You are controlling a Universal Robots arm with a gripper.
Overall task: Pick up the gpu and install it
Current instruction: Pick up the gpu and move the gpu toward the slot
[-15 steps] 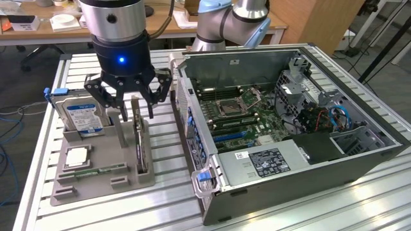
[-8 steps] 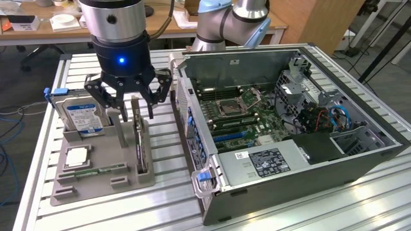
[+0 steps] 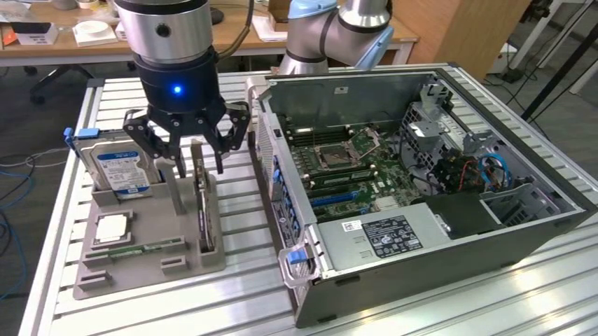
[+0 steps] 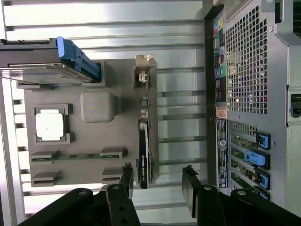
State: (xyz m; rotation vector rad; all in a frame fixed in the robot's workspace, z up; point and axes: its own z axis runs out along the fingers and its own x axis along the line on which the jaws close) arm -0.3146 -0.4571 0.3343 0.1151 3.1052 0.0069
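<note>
The gpu (image 3: pixel 202 210) stands on its edge in a slot of the grey holder tray (image 3: pixel 140 266), on the exterior view's left. In the wrist view the gpu (image 4: pixel 145 150) appears edge-on, black cooler at one end and silver bracket at the other. My gripper (image 3: pixel 198 165) hangs open just above the card's cooler end, a finger on each side of it, without touching. In the wrist view my gripper (image 4: pixel 157 184) has the card's cooler end close to one finger (image 4: pixel 126 181), and the other finger stands well apart.
The holder tray (image 4: pixel 94 108) also carries a blue-labelled hard drive (image 3: pixel 117 166), a processor chip (image 4: pixel 49 125) and a memory stick (image 4: pixel 77 155). An open computer case (image 3: pixel 523 231) with its motherboard (image 3: pixel 346 157) lies right beside the tray. Slatted aluminium table (image 3: pixel 234 308) underneath.
</note>
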